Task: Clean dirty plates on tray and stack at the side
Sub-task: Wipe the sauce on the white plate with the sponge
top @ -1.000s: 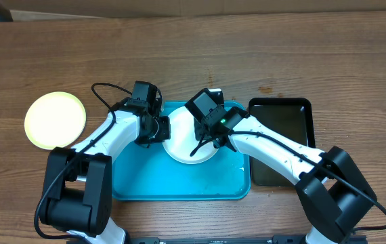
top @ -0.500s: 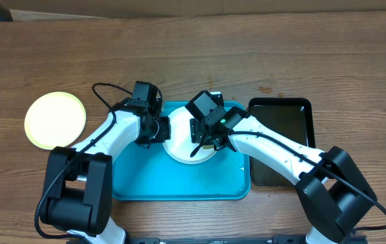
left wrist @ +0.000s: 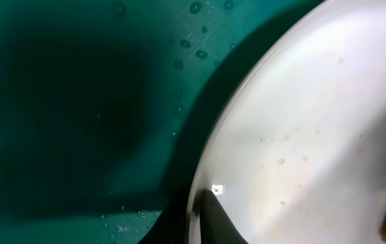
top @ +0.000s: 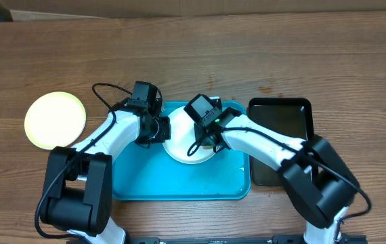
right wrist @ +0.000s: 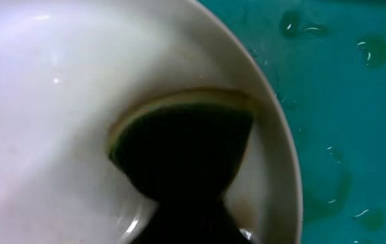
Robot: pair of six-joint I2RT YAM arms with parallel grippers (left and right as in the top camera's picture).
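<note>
1 white plate (top: 179,150) is seen on the turquoise tray (top: 152,179), near the middle of its far edge. The plate's left rim is clamped by the left gripper (top: 160,130), its jaws drawn narrow; faint brown specks are visible on the plate in the left wrist view. A dark sponge (right wrist: 179,142) with a yellow-green edge is pinched by the right gripper (top: 208,139) and pressed onto the plate. 1 pale yellow plate (top: 55,120) is set on the table (top: 179,54), well left of the tray. A black tray (top: 284,129) is placed just beside the turquoise tray's right edge.
</note>
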